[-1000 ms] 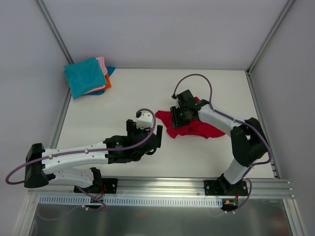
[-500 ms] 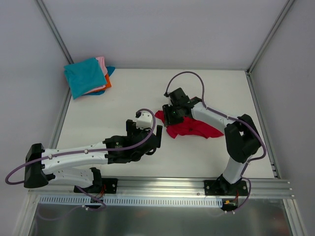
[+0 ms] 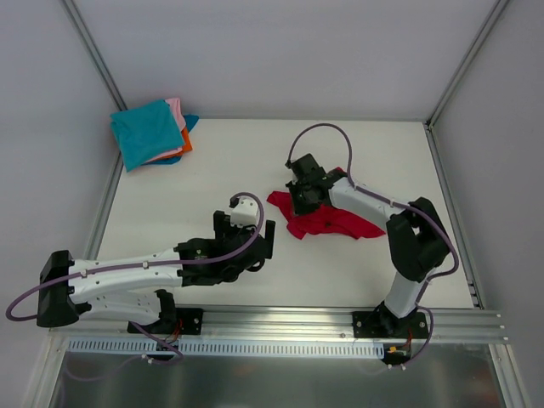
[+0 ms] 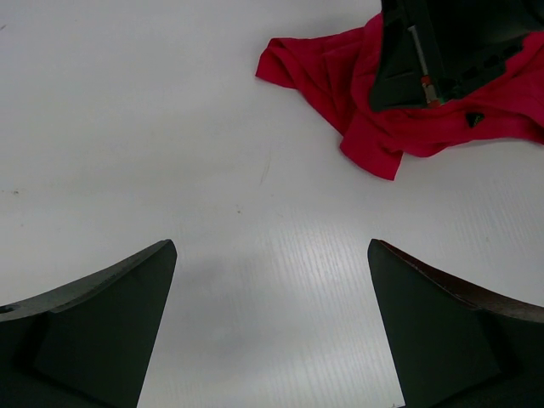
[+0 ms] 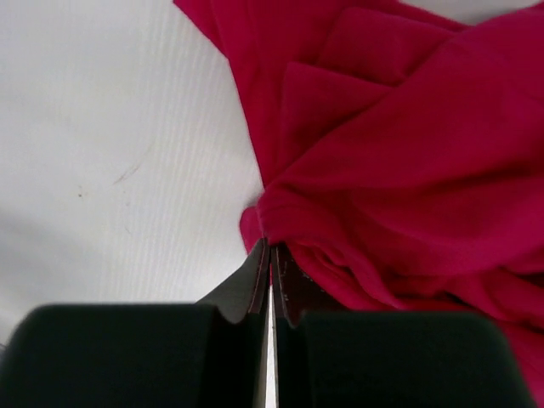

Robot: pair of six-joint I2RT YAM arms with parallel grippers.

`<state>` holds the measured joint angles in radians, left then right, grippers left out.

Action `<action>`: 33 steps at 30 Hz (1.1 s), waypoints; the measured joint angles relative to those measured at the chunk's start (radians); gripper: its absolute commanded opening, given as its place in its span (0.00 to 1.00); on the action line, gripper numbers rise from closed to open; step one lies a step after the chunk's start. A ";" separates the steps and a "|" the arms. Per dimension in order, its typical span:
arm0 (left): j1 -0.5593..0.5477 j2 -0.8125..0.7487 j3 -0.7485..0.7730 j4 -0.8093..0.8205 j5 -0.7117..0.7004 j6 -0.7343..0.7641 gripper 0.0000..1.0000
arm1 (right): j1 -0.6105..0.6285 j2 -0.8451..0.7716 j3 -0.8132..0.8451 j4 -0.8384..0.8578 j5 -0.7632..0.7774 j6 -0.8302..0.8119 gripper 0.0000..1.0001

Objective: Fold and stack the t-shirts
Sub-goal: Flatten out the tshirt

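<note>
A crumpled bright red t-shirt (image 3: pixel 327 221) lies right of the table's middle; it also shows in the left wrist view (image 4: pixel 340 76) and fills the right wrist view (image 5: pixel 391 136). My right gripper (image 3: pixel 302 197) (image 5: pixel 272 246) is shut on a fold of the red t-shirt at its left part. My left gripper (image 3: pixel 246 234) (image 4: pixel 272 263) is open and empty over bare table, a little to the near left of the shirt. A stack of folded t-shirts (image 3: pixel 151 132), teal on top with pink, orange and blue edges, lies at the far left corner.
The white table (image 3: pixel 212 187) is walled by grey panels at the back and sides. A metal rail (image 3: pixel 280 323) runs along the near edge, where both arm bases are bolted.
My right gripper has moved left and slightly back, then shut on the red shirt's fold. My left gripper has drawn back a little toward the near left.
</note>
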<state>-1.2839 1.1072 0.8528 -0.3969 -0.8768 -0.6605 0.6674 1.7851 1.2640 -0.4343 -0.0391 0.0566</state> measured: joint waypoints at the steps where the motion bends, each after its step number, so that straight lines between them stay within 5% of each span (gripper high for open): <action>1: 0.000 0.000 -0.006 0.005 0.000 0.000 0.99 | 0.000 -0.023 -0.002 -0.015 0.028 -0.007 0.01; 15: 0.000 0.309 0.138 0.116 -0.004 0.017 0.99 | -0.195 -0.631 0.062 -0.283 0.283 -0.101 0.01; 23: 0.001 0.509 0.334 0.100 -0.069 0.012 0.99 | -0.319 -0.780 0.074 -0.457 0.378 -0.158 0.01; 33: 0.009 0.523 0.344 0.074 -0.079 -0.024 0.99 | -0.391 -0.836 0.257 -0.584 0.507 -0.195 0.01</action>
<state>-1.2747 1.6299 1.1973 -0.3225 -0.9558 -0.6849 0.2764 0.9489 1.5215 -1.0187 0.4679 -0.1383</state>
